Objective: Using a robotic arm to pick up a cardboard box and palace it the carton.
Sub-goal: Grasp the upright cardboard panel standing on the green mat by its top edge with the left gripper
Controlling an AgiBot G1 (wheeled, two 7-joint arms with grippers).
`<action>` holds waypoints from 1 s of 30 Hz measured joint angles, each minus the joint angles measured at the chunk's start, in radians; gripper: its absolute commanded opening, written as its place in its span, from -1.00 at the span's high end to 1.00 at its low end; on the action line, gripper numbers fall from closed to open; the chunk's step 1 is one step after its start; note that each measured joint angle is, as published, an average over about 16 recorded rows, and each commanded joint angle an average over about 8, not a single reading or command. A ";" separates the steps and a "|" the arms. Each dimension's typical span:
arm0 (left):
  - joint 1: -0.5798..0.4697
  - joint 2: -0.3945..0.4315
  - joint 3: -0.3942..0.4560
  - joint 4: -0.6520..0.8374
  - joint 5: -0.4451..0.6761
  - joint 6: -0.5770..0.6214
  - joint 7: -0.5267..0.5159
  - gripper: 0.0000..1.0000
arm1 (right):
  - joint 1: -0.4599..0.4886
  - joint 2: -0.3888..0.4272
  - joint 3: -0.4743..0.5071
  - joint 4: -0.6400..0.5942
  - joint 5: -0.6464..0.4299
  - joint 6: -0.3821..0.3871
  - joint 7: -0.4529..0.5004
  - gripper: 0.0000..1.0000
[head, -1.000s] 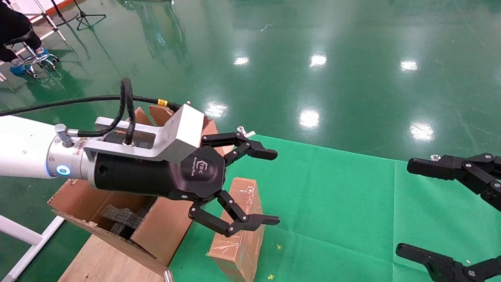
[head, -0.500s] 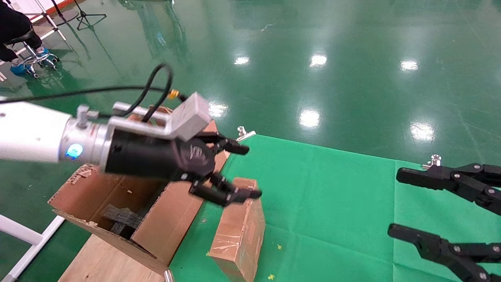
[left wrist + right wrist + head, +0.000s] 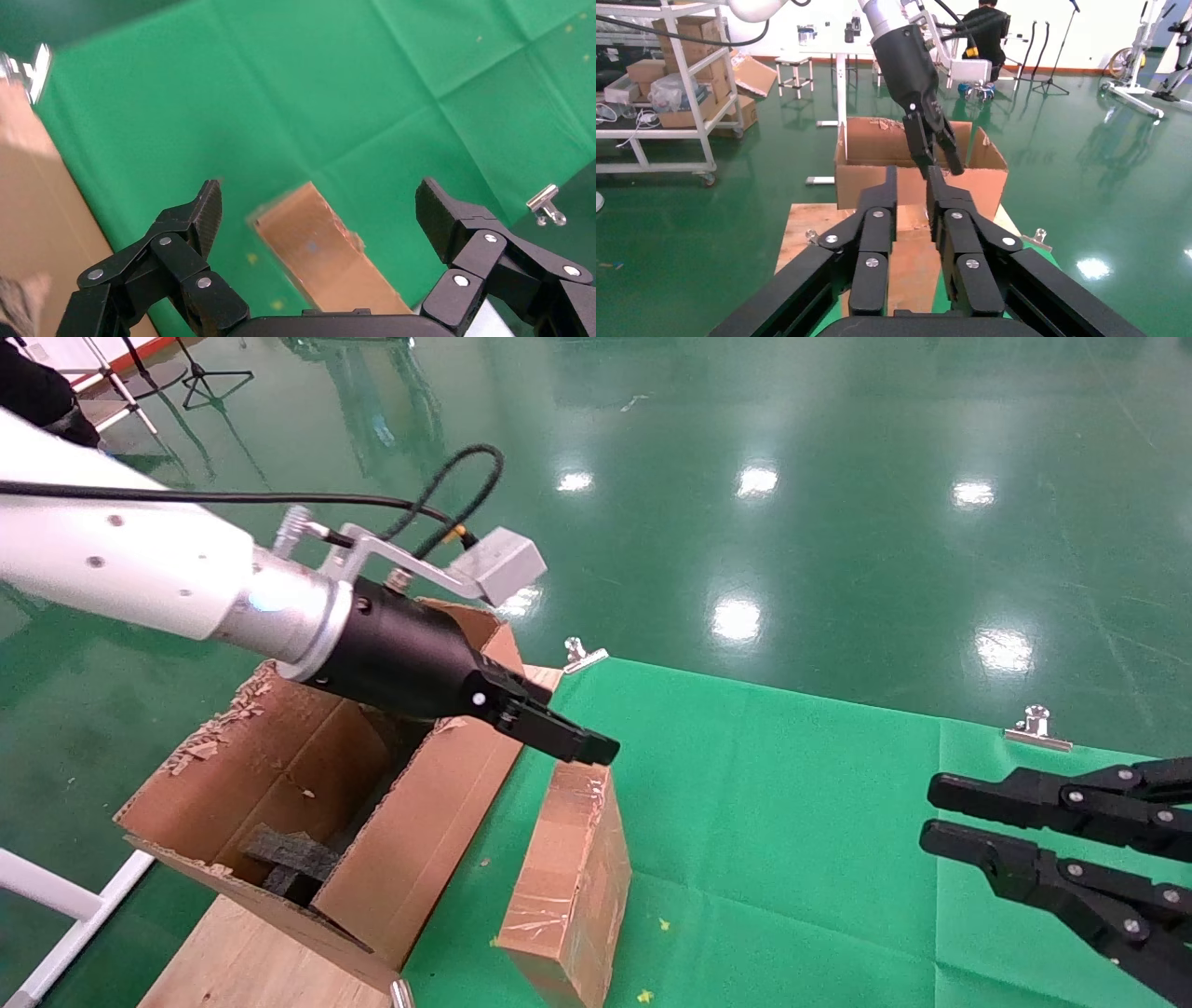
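The small taped cardboard box stands on its long edge on the green cloth, beside the carton. The carton's flaps are ragged and black foam lies inside. My left gripper on the white-and-silver arm hangs just above the box's far top end, pointing down. In the left wrist view it is wide open, with the box below and between the fingers, not touched. My right gripper is at the right over the cloth, empty, its fingers drawn together with a narrow gap.
The carton sits on a wooden board at the cloth's left edge. Metal clips hold the cloth's far edge. Shiny green floor lies beyond. The right wrist view shows shelving and a person far off.
My left gripper has turned and swung down toward the small box's far top end. My right gripper's fingers have closed from wide open to nearly together.
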 measured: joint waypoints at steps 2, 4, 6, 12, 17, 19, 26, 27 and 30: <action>-0.030 0.013 0.043 -0.001 0.013 0.012 -0.058 -1.00 | 0.000 0.000 0.000 0.000 0.000 0.000 0.000 1.00; -0.054 0.025 0.087 -0.002 0.017 0.017 -0.107 -1.00 | 0.000 0.000 0.000 0.000 0.000 0.000 0.000 1.00; -0.073 0.035 0.130 -0.003 0.016 0.018 -0.151 -1.00 | 0.000 0.000 0.000 0.000 0.000 0.000 0.000 1.00; -0.107 0.061 0.248 -0.007 0.013 0.007 -0.255 -1.00 | 0.000 0.000 0.000 0.000 0.000 0.000 0.000 1.00; -0.119 0.091 0.322 -0.008 0.021 -0.005 -0.311 -1.00 | 0.000 0.000 -0.001 0.000 0.000 0.000 0.000 1.00; -0.120 0.104 0.345 -0.008 0.025 -0.009 -0.326 -1.00 | 0.000 0.000 -0.001 0.000 0.000 0.000 0.000 1.00; -0.135 0.150 0.410 -0.007 0.064 -0.016 -0.350 -1.00 | 0.000 0.000 -0.001 0.000 0.001 0.000 0.000 1.00; -0.138 0.156 0.417 -0.007 0.070 -0.016 -0.351 -1.00 | 0.000 0.000 -0.001 0.000 0.001 0.000 0.000 1.00; -0.147 0.172 0.440 -0.006 0.088 -0.016 -0.350 -1.00 | 0.000 0.000 -0.001 0.000 0.001 0.001 -0.001 0.52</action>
